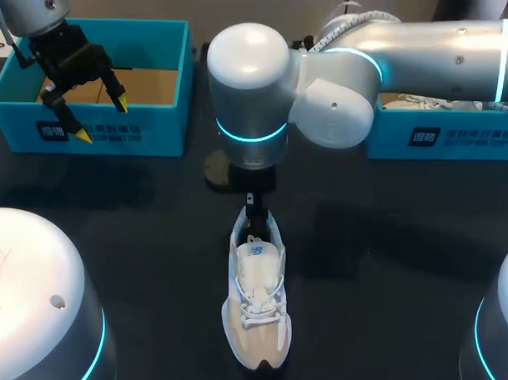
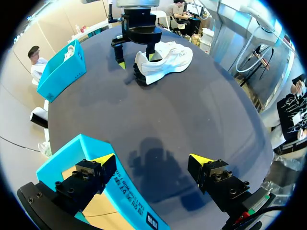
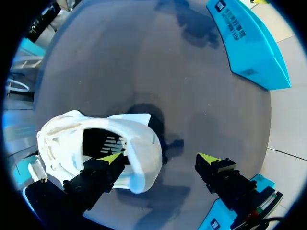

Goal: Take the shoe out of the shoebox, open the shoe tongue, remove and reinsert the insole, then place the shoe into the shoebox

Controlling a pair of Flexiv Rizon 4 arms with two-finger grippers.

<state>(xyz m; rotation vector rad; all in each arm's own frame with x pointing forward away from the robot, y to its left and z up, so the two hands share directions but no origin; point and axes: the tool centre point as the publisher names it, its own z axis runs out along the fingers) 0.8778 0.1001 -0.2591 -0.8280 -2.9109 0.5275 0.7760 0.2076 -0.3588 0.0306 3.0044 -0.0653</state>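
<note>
A white and beige shoe lies on the dark table, heel toward the back. My right arm reaches over the middle, and its gripper stands open at the heel. One finger is down in the shoe's opening. The other stands apart behind the heel. The left wrist view shows this same gripper at the shoe. My left gripper hangs open and empty over the front wall of the blue shoebox at the back left. One finger is above the box's rim.
A second blue box with white things in it stands at the back right, behind my right arm. The left box lies ahead of the right gripper. Bare dark table surrounds the shoe.
</note>
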